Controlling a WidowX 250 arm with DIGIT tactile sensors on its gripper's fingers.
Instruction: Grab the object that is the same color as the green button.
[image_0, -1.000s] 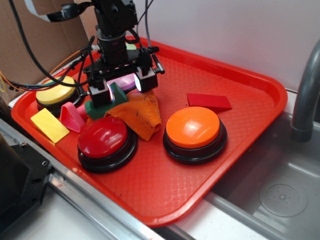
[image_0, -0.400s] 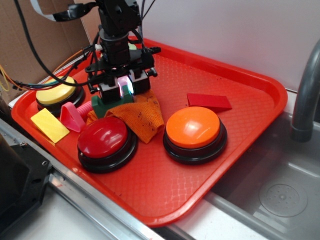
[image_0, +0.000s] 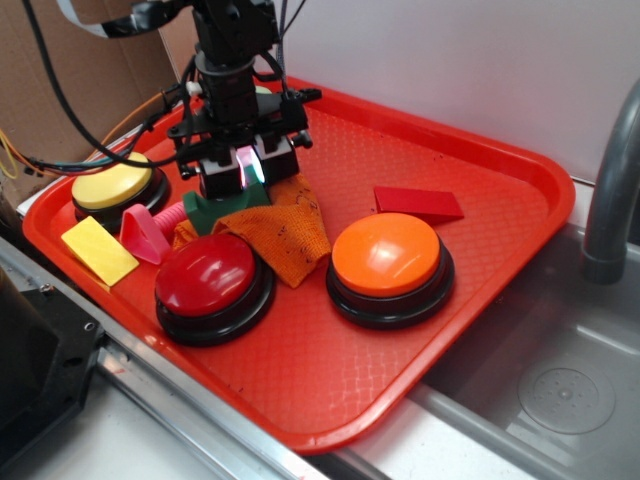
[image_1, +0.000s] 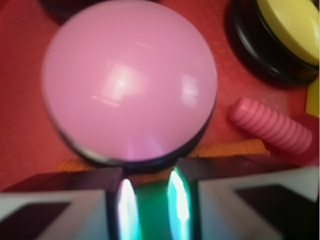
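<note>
Gripper (image_0: 241, 172): closed on the green block (image_0: 212, 207) from above, fingers (image_1: 128, 210) drawn narrow with only a sliver of green between the pads.
Green block: at the left-centre of the red tray (image_0: 480, 260), base low against the orange cloth (image_0: 283, 233), between the red button (image_0: 211, 274) and the arm; upper part hidden by the fingers.
Grip placement: pads set on two opposite faces, likely chosen because the arch notch leaves little else flat to squeeze.
Wrist view: pink button (image_1: 129, 80) fills the frame just beyond the fingertips, so the approach comes down in the gap between that dome and the cloth.
Green button: mostly hidden behind the arm in the exterior view; only a pale edge visible, too little to place exactly.
Neighbours: pink ribbed toy (image_0: 150, 230) just beside the block, yellow button (image_0: 111, 187) farther left, yellow wedge (image_0: 98, 250) at the tray's near-left edge.
Elsewhere: orange button (image_0: 387, 255) and red wedge (image_0: 418, 203) well apart on the right, out of the way.
Stage: grasp apparently made, lift not yet evident.
Risk: cloth edge touching the block, possibly dragged along on the way up.
</note>
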